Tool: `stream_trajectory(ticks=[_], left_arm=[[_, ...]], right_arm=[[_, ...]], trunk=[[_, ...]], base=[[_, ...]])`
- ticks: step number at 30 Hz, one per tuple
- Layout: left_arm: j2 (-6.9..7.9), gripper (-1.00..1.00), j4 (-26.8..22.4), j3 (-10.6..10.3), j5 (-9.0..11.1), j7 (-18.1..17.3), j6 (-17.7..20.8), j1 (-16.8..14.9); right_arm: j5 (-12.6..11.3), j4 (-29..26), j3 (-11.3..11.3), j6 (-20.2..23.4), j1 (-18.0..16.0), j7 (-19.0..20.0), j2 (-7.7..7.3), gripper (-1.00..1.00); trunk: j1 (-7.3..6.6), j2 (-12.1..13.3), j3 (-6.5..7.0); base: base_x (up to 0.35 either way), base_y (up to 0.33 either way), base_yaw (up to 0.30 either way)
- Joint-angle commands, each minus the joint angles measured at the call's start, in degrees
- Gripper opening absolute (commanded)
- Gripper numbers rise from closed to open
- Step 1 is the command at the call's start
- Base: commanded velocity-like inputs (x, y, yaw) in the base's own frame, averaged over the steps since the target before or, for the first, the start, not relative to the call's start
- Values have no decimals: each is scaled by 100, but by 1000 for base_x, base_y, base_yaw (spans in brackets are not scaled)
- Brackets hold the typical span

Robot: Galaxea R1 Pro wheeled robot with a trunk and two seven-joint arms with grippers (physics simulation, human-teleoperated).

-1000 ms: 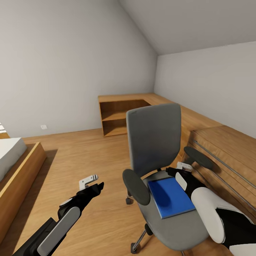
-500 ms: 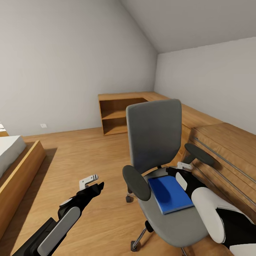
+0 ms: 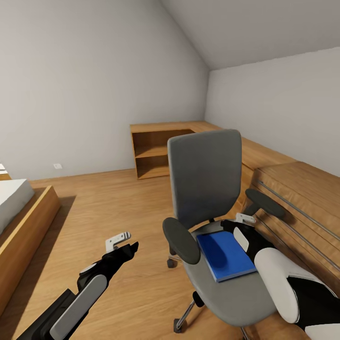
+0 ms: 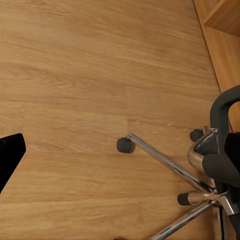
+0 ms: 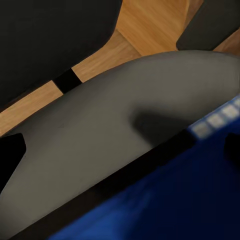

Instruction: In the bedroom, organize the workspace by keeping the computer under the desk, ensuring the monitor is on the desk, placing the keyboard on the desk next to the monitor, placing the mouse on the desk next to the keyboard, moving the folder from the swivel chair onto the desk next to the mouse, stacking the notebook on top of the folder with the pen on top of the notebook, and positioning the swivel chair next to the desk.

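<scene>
The swivel chair (image 3: 205, 174) stands right of centre in the bedroom, its grey back facing me. The blue folder (image 3: 225, 255) lies flat on its seat (image 3: 236, 297). My right gripper (image 3: 237, 223) is open at the folder's far right corner, low over the seat, beside the right armrest (image 3: 264, 203). In the right wrist view the folder (image 5: 165, 210) and the grey seat (image 5: 125, 125) are very close. Left of the chair, my left gripper (image 3: 123, 242) hangs open over the floor. The left wrist view looks down on the chair's chrome base (image 4: 200, 172) and a castor (image 4: 124, 145).
An oak shelf unit (image 3: 158, 151) stands against the far wall. A low oak drawer unit (image 3: 302, 198) runs along the right wall, just behind the chair. A bed frame (image 3: 23, 226) is at the left. Wood floor (image 3: 104, 198) lies open between them.
The whole view has shifted slightly. The chair and folder have stayed in place. Both grippers keep their pose.
</scene>
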Motion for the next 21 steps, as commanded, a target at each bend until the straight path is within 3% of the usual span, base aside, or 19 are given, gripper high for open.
stream_trajectory(ticks=[1, 21], left_arm=[[5, 100, -9, -9, 27, 41, 11, -6], [21, 100, 5, -10, 78, 34, 23, -6]], right_arm=[[-86, 132, -8, 25, 2, -29, -1, 100], [-92, 134, -8, 138, 1, -29, -10, 100]], trunk=[[0, -2, -6], [0, -2, -6]], base=[[0, 0, 0], [-16, 0, 0]])
